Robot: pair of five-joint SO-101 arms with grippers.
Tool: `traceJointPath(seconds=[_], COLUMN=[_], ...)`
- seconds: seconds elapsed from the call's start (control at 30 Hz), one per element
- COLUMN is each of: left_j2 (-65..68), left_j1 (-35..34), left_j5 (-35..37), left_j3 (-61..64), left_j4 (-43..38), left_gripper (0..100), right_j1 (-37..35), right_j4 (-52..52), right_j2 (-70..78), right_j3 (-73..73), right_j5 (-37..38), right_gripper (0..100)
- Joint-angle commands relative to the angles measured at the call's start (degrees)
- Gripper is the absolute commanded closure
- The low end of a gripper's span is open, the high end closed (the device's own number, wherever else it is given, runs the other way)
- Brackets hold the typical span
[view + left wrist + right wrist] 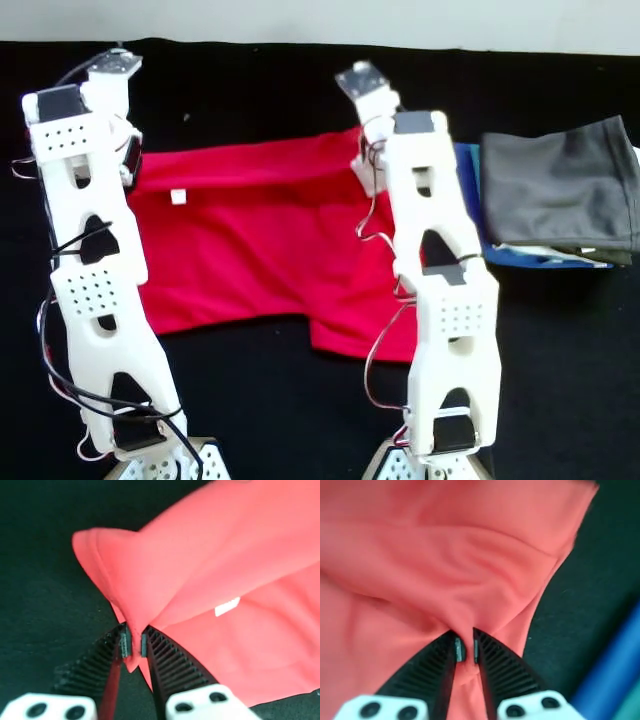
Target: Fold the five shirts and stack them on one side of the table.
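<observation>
A red shirt (260, 230) lies spread across the middle of the black table, its far edge lifted between the two arms. My left gripper (133, 645) is shut on the shirt's far left edge, pinching a fold of red shirt (210, 565) cloth with a small white tag (227, 606) close by. My right gripper (466, 650) is shut on the red shirt (445, 570) at its far right edge. In the high view the left gripper (128, 160) and right gripper (368, 160) hold the cloth at about the same height.
At the right side lies a stack of folded shirts: a dark grey one (560, 185) on top, blue (530, 258) and other layers under it. The blue edge (610, 670) shows beside the right gripper. Both arm bases stand at the table's near edge.
</observation>
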Motion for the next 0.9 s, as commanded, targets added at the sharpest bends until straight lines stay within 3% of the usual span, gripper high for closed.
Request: traceJointPath(seconds=[0.0,0.1,0.27,0.53,0.73,0.87], left_j2=[1.01,1.54,-3.91,-25.27,-39.52,-44.62], left_j1=[0.40,0.31,0.66,-0.75,-1.71,-2.86], left_j5=[-0.26,-0.26,-0.09,-0.53,-6.07,-6.15], left_j3=[-2.07,-2.07,0.40,29.14,48.84,55.60], left_j4=[0.53,0.97,1.32,1.23,0.97,0.97], left_gripper=[99,99,99,99,99,99], right_j1=[3.38,5.14,5.41,4.62,5.58,4.09], right_j4=[-2.51,-0.57,12.18,28.26,28.26,28.18], right_j2=[3.21,3.03,0.04,-0.75,-6.11,-18.77], right_j3=[-3.03,-6.55,-20.18,-37.05,-30.46,-10.51], right_j5=[0.35,0.35,0.26,0.35,0.26,-4.22], right_gripper=[99.3,99.3,99.3,99.3,99.3,99.3])
